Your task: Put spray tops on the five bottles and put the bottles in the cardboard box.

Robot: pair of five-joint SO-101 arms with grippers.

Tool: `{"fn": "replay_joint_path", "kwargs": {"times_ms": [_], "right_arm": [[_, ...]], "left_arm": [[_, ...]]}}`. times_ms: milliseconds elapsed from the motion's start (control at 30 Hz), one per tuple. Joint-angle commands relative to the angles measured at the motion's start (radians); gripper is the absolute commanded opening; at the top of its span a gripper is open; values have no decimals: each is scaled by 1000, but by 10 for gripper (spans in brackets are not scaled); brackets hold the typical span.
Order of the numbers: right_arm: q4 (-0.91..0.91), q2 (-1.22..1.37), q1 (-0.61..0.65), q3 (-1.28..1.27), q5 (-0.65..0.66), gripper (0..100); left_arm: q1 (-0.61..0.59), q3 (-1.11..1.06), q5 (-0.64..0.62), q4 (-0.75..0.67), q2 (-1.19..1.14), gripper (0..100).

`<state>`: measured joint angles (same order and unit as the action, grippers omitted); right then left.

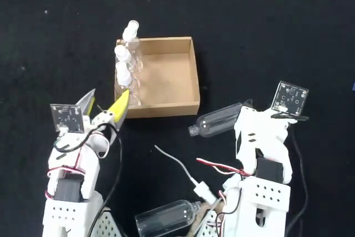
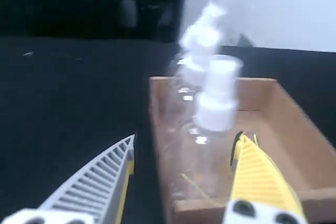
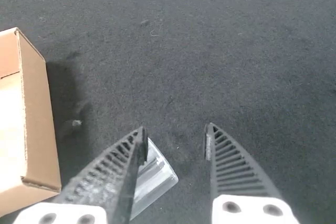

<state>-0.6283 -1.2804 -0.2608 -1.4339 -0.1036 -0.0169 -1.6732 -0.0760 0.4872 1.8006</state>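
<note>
**Beside the right gripper: a bare bottle lying across its line of approach**

Just off the box's near right corner, an uncapped bottle lies on its side on the black table. Its long axis runs on a slant. The open neck points toward the near left, and the base lies up against the right arm's wrist. The right gripper is partly open and holds nothing. Its wrist view shows the bottle's clear end tucked just beside one finger, partly in the gap but not centred between the two. The fingers point away over the table, so the bottle lies roughly crosswise to them. That angle suits a pinch around the body, I judge, but the gripper would have to shift sideways toward the bottle before closing.

The left gripper is also open and empty. It straddles the left wall of the cardboard box, with the yellow finger over the inside and the grey one outside. Three capped bottles stand in a row against that wall, the nearest close to the yellow finger.

A loose spray top, with its tube trailing away, lies between the arm bases. Beside it a second bare bottle lies on its side. The right arm is plainly the nearer to the slanted bottle.
</note>
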Motion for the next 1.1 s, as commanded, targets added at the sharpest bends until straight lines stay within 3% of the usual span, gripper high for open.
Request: {"fn": "replay_joint_path", "kwargs": {"times_ms": [0, 133, 300, 567, 667, 867, 1067], "right_arm": [[-18, -15, -15, 62, 9, 166], [-132, -5, -12, 180, 9, 166], [-206, -4, -2, 312, 80, 166], [-411, 90, 190, 524, 195, 167], [-519, 202, 241, 619, 305, 169], [-712, 441, 241, 792, 489, 171], [-779, 539, 241, 812, 910, 171]], "left_arm": [[-134, 4, 6, 21, -25, 274], [-234, 10, 9, 21, -49, 273], [-268, 2, 11, 21, -84, 273], [-266, 48, 5, 21, -269, 273], [-272, 119, 5, 77, -364, 273], [-274, 366, 11, 374, -526, 274], [-275, 423, 14, 517, -551, 274]]}}
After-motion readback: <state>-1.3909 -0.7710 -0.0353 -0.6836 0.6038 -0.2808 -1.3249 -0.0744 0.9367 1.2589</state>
